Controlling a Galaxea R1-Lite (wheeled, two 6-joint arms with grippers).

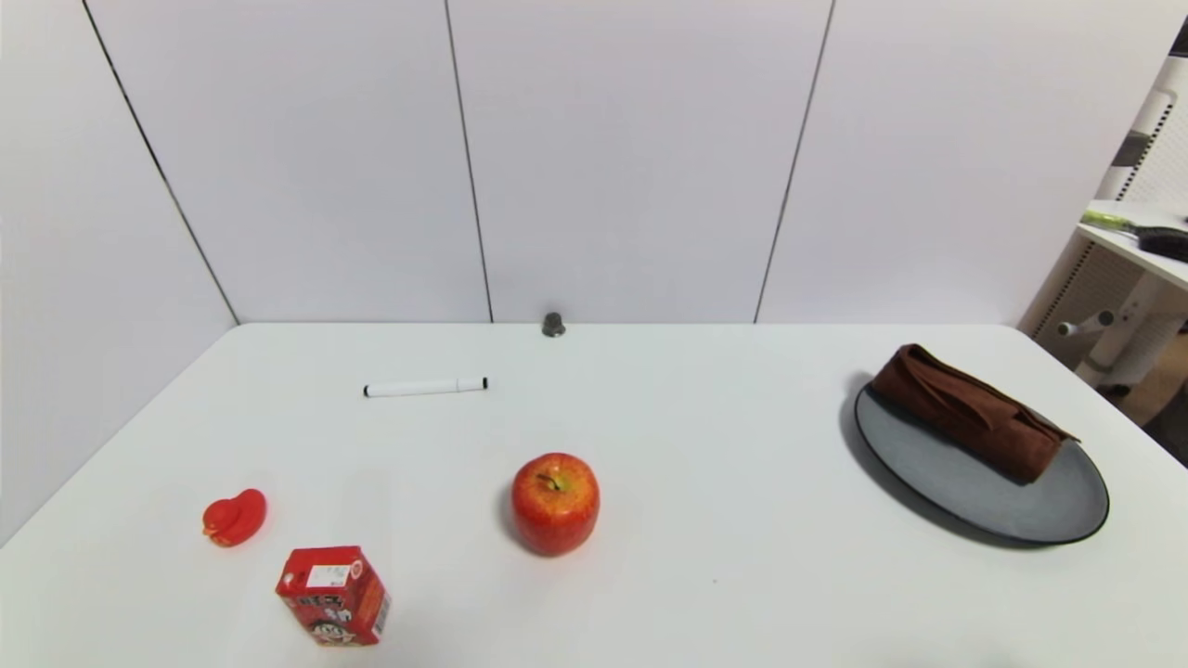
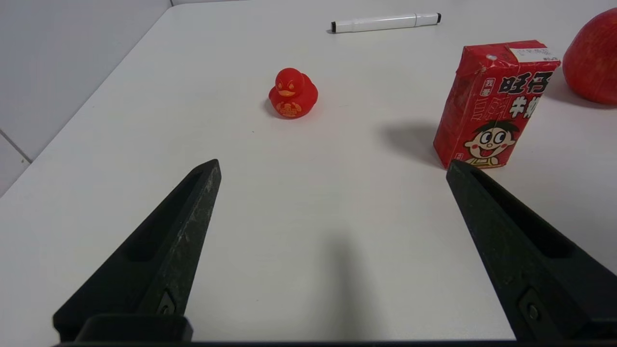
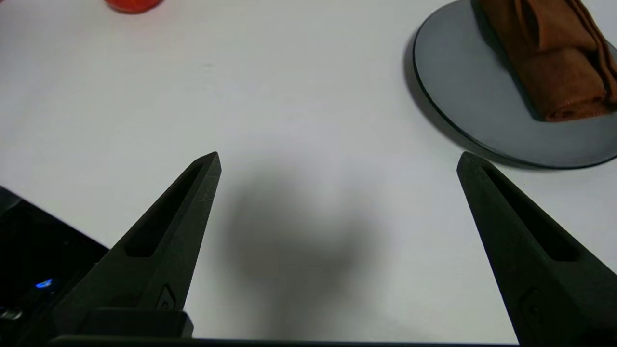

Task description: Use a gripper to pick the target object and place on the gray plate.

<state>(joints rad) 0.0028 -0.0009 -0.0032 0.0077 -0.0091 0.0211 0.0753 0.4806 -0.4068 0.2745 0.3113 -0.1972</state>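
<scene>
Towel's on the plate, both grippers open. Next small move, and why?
Probably none beyond drawing the right arm back and keeping the left parked: the brown towel roll already lies on the gray plate, and the right gripper and left gripper are open, holding nothing.

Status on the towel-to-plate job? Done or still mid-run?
Looks done: the brown towel roll lies on the gray plate. Nothing in hand: the right claw is open and empty above bare table short of the plate, and the left claw is open near the red carton. Nothing visibly left.
</scene>
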